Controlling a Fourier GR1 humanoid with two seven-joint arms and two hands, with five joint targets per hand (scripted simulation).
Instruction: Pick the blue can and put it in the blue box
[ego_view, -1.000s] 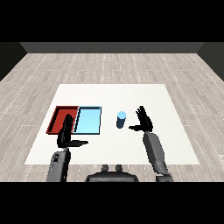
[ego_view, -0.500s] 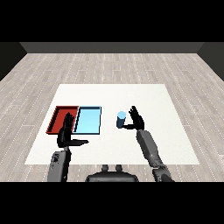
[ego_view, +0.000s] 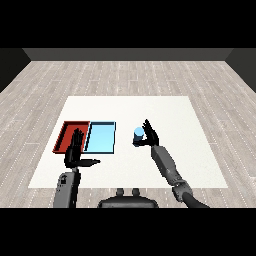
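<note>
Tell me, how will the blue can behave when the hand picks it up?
The blue can stands upright and looks rigid, so it probably keeps its shape. Being round, it may roll if tipped. The right hand is right beside it.

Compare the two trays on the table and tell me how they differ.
The red tray is red inside; the light blue tray is pale blue. The red tray lies further left, with the left hand overlapping its near edge; the light blue tray lies nearer the blue can. Both are shallow, rectangular, side by side and hold nothing.
</note>
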